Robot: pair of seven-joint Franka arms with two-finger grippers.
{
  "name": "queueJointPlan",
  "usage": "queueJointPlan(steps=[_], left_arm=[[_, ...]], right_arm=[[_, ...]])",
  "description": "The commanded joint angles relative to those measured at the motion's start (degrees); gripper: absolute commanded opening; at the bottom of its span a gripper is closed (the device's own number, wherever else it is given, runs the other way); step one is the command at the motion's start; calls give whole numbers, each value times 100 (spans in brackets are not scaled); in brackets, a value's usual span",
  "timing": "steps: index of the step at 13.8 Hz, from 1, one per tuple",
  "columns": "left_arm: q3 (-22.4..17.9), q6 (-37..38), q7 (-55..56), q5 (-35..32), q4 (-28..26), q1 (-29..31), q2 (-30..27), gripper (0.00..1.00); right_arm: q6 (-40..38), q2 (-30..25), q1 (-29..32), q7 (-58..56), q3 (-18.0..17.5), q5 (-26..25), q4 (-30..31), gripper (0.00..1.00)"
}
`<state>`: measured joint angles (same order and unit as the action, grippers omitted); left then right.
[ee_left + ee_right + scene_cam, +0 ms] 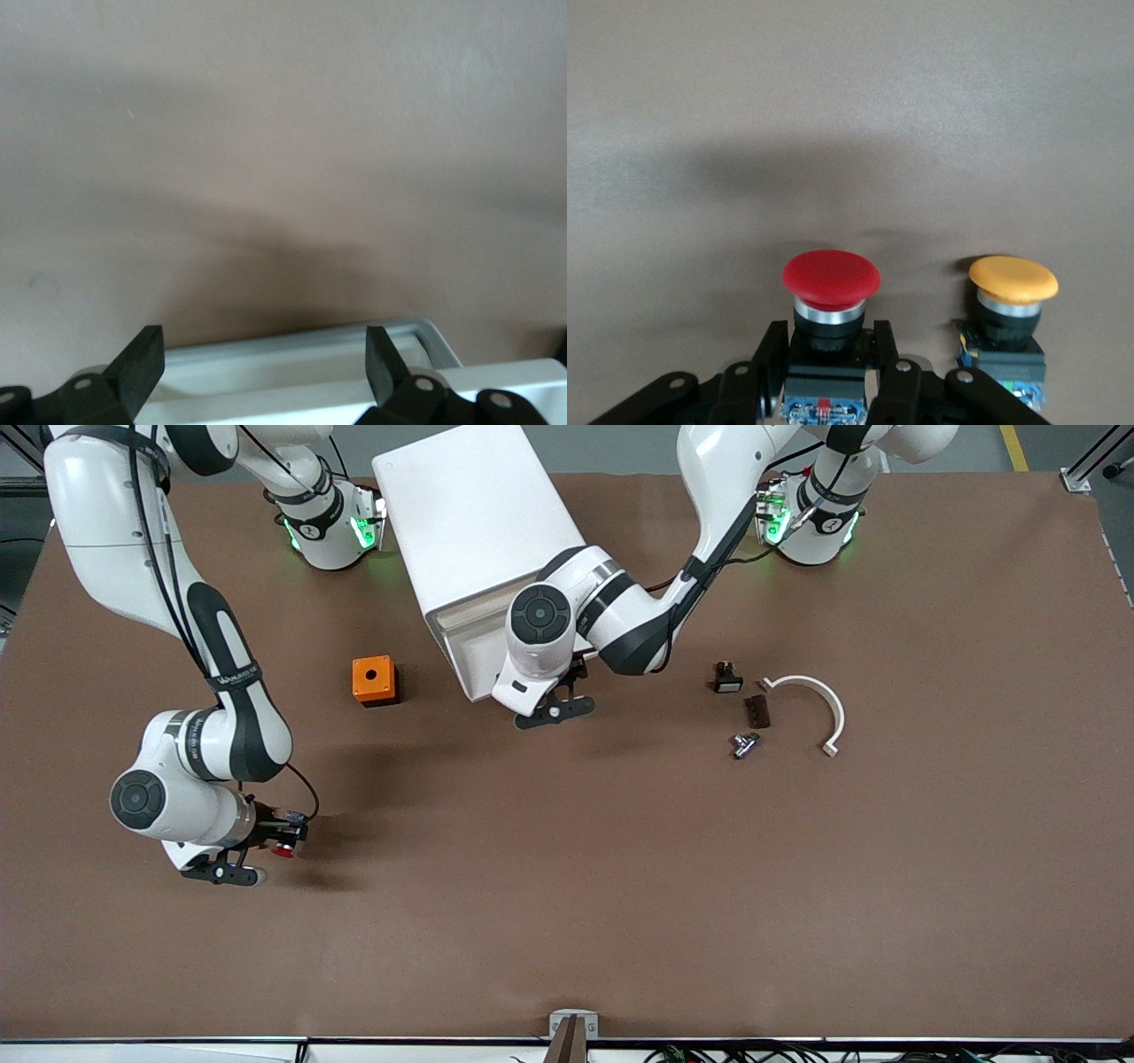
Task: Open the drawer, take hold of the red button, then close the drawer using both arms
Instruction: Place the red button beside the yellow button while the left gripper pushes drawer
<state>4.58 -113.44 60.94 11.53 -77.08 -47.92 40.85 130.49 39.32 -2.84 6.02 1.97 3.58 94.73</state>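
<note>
My right gripper (828,341) is shut on the black body of the button (831,279), whose red cap points away from the wrist. In the front view this gripper (282,841) sits low over the table with the button (283,851), toward the right arm's end. My left gripper (263,359) is open at the front of the white cabinet (478,522). The rim of a drawer (292,350) runs between its fingers (142,363) without touching them. The left hand (549,700) hides much of the cabinet's front, so I cannot tell how far out the drawer stands.
A like button with an orange-yellow cap (1013,282) stands beside the held one. An orange cube with a hole (375,680) sits next to the cabinet. Toward the left arm's end lie a small black switch (726,678), a brown piece (756,711), a metal part (744,744) and a white curved strip (811,704).
</note>
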Motion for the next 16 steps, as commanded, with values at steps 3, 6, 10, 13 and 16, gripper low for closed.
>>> queueJointPlan(steps=[3,6,10,13,16], left_arm=[[218,-20,40,305,-237,2,-42,100],[350,-20,40,314,-290,2,11,100],[412,-20,40,884,-290,2,11,100],[429,-20,40,1035,-299,-24,46,100],[482,-29,40,1053,-369,-50,55,100]], right_arm=[[3,172,99,-84,-118,-42,-130,6],[-15,199,99,-84,-118,-42,-121,24],[-15,225,99,-75,-127,-6,-156,77],[-6,155,169,-93,-127,-33,-183,100],[-59,-265,309,-355,-127,-42,-122,100]])
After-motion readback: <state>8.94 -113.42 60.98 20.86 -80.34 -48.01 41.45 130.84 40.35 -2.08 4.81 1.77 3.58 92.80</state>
